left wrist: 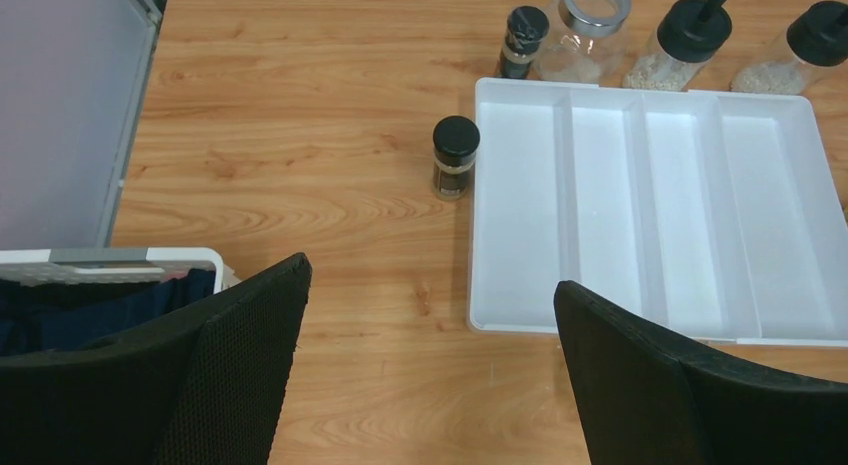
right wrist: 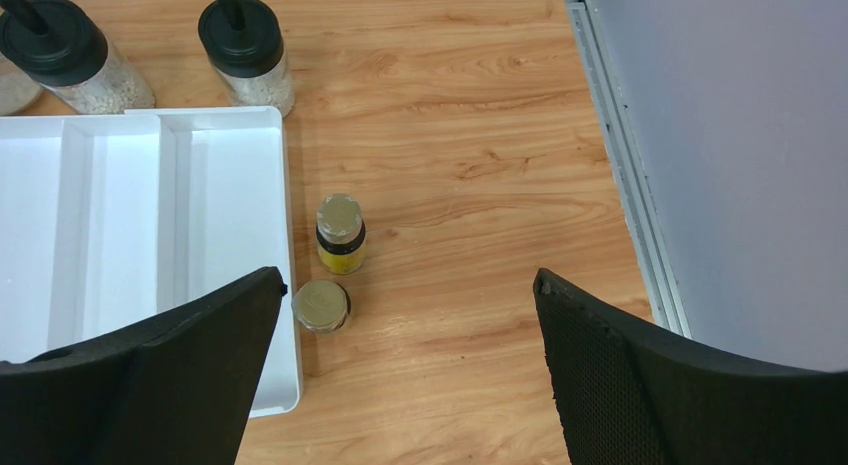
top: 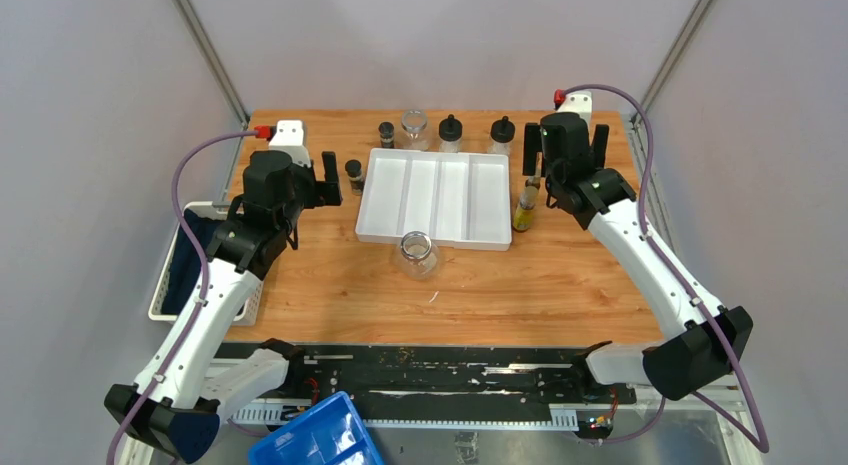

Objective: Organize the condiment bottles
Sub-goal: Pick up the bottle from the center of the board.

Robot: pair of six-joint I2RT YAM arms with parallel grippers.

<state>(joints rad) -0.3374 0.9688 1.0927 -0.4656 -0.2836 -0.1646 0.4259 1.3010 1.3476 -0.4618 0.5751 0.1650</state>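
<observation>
A white divided tray [top: 366,200] lies mid-table. Behind it stand a tiny dark shaker [top: 386,135], a clear glass jar [top: 414,128] and two round black-capped bottles [top: 451,133] [top: 502,135]. A second shaker [top: 353,174] [left wrist: 455,157] stands by the tray's left edge. A second clear jar [top: 417,253] sits in front of the tray. Two slim yellow oil bottles [right wrist: 340,235] [right wrist: 320,305] stand by its right edge. My left gripper [top: 295,180] [left wrist: 430,280] is open and empty, left of the tray. My right gripper [top: 566,145] [right wrist: 408,277] is open and empty, above the oil bottles.
A white basket [top: 170,295] holding dark cloth hangs at the table's left edge and shows in the left wrist view [left wrist: 100,257]. A blue bin [top: 315,440] sits below the near edge. A metal rail [right wrist: 620,185] runs along the table's right edge.
</observation>
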